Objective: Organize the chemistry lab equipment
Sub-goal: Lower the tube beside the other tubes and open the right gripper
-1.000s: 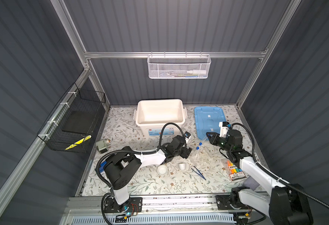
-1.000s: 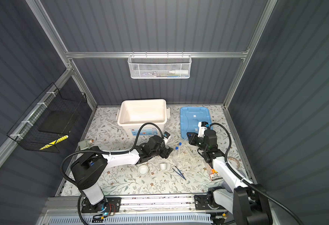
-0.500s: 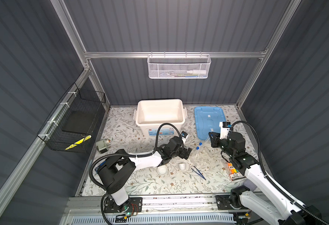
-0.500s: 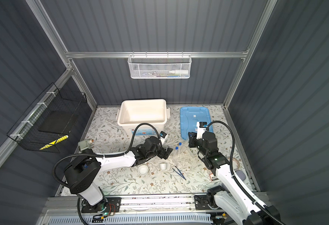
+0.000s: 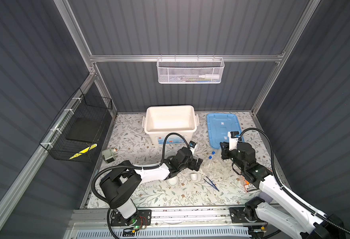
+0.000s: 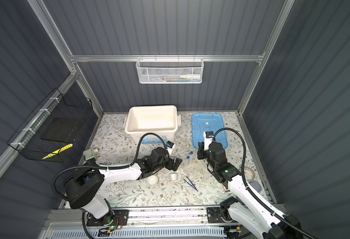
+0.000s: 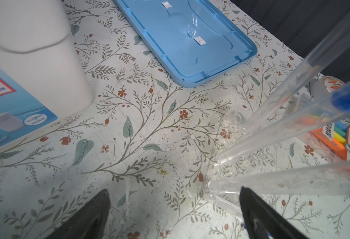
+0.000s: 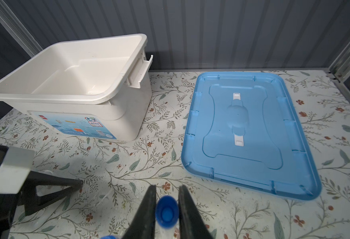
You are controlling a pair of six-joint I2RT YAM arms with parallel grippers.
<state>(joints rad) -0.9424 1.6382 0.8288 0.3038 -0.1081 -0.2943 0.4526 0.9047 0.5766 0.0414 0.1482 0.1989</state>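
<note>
Reaching low across the floral worktop [image 5: 159, 196], the left arm lies almost flat, its elbow folded back near the base and its wrist turned toward the clear rack [image 5: 212, 168]. The left gripper [image 5: 197, 164] sits just beside that rack with its fingers [image 7: 259, 213] spread wide; whether one finger brushes the rack's foot I cannot tell. In the left wrist view three clear test tubes [image 7: 284, 128] lean in the rack, fanned apart.

The right arm climbs from the front rail, forearm sloping up and wrist bent, so the right gripper [image 8: 167, 189] tips down toward the rear of the worktop, over the rack. Its fingers are drawn narrow on one blue-capped test tube [image 8: 167, 211], whose cap shows between them.

In both top views a white mortar bowl [image 5: 173, 181], a small white cup [image 5: 193, 176] and blue tweezers [image 5: 211, 184] lie on the worktop in front of the rack, apart from each other. A white storage bin [image 5: 153, 135] and its blue lid [image 5: 221, 128] sit side by side at the rear.
</note>
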